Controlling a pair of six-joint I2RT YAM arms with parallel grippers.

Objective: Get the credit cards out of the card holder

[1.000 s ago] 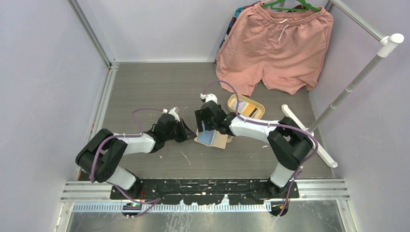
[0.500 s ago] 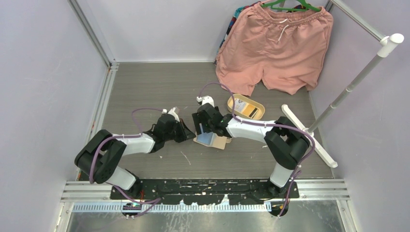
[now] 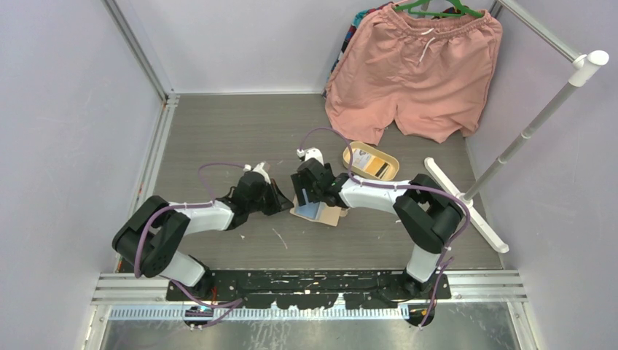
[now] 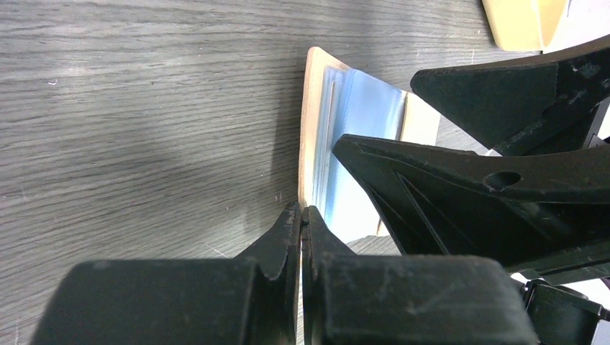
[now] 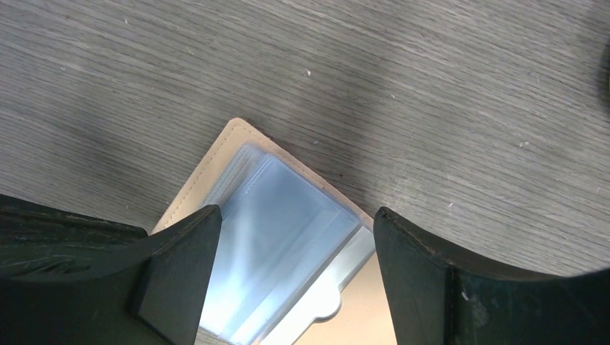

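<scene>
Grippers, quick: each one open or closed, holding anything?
Left gripper: shut, tips at the card holder's edge; a grip on it cannot be told.
Right gripper: open over the card holder, holding nothing.

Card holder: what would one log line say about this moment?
left pincer: shut at card holder edge | right pincer: open over card holder

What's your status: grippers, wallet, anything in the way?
Left gripper shut at wallet edge. Right gripper open, straddling it. Wallet lies open, blue pockets up. Nothing blocking.
</scene>
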